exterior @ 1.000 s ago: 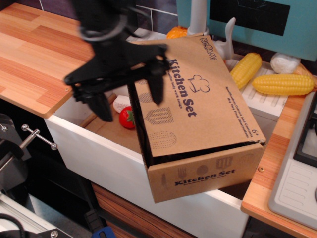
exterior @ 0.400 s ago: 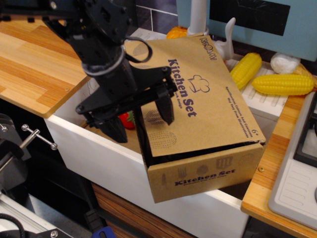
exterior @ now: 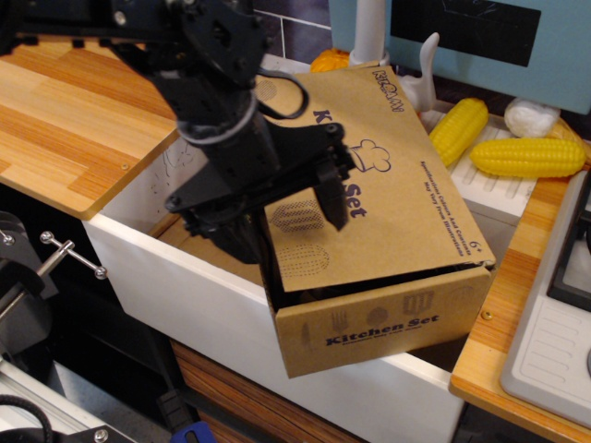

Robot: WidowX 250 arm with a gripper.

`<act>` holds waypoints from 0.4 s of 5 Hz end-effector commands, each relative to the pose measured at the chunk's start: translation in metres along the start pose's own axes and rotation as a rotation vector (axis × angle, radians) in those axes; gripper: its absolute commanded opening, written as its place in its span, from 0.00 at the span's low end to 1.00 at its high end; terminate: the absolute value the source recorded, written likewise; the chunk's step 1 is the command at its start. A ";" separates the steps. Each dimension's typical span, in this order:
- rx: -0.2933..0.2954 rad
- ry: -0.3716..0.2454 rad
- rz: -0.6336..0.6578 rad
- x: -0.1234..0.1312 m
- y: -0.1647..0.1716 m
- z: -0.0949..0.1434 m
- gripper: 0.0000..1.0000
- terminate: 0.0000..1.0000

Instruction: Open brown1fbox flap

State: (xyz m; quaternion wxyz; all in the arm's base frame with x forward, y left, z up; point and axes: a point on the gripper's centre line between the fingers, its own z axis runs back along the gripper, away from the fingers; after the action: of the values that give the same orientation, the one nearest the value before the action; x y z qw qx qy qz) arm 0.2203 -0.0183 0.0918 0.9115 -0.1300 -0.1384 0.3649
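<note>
The brown1fbox (exterior: 388, 323) is a large brown cardboard box with dark blue "Kitchen Set" lettering, lying tilted in the white sink. Its flap (exterior: 397, 185), the big lid panel with a chef's hat print, lies nearly shut, with a narrow dark gap above the front wall. My black gripper (exterior: 291, 226) is open at the box's left side. One finger (exterior: 332, 198) lies over the flap's printed face and the other (exterior: 235, 240) hangs left of the box's left edge. It holds nothing.
Two yellow toy corn cobs (exterior: 526, 157) and a white item lie on the drain rack at the back right. A white faucet (exterior: 369, 32) stands behind the box. Wooden counter (exterior: 65, 111) lies to the left, a stove top (exterior: 563, 332) to the right.
My gripper has moved right and down, from beside the box's left edge to over the flap's left part. It now hides the red toy tomato in the sink. The box has not moved.
</note>
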 end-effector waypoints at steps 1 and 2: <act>-0.057 -0.022 -0.015 0.007 -0.020 -0.001 1.00 0.00; -0.071 -0.033 -0.028 0.010 -0.029 0.001 1.00 0.00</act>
State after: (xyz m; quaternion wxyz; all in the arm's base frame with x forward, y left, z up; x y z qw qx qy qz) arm 0.2304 -0.0295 0.0901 0.9155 -0.1370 -0.1373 0.3526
